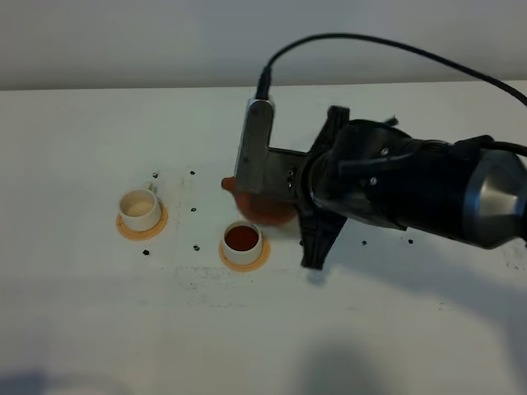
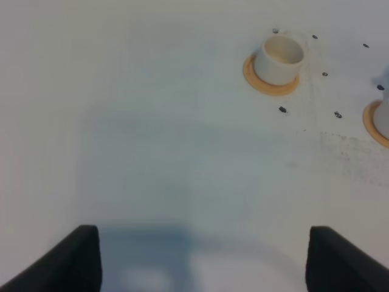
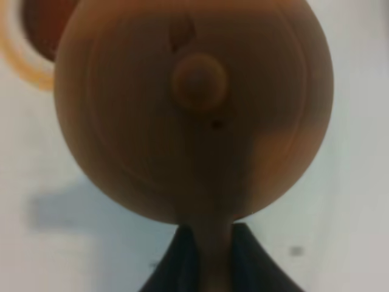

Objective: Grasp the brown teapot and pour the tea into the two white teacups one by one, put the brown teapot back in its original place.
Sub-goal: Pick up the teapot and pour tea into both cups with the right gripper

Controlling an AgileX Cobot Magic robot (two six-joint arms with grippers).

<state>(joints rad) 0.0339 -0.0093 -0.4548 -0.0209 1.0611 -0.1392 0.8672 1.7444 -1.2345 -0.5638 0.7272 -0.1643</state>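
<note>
Well, the right gripper is closed tight on the handle of the teapot. Its two dark fingers press the handle from both sides. The right wrist camera looks straight down on the round lid and its little knob. From high up, the teapot is under the big black right arm, near the middle of the white table. I cannot tell if the teapot touches the table. Its short spout points to the left side of the high view.

The full cup is just beside the teapot, a bit nearer the front edge. It has dark red-brown tea inside. The other cup stands well apart from the teapot, further left. Its inside looks pale. Each cup stands on its own orange coaster. Small black dots lie on the table between the cups.

The left gripper is wide open with nothing in it. It hangs over the table, apart from the other cup.
</note>
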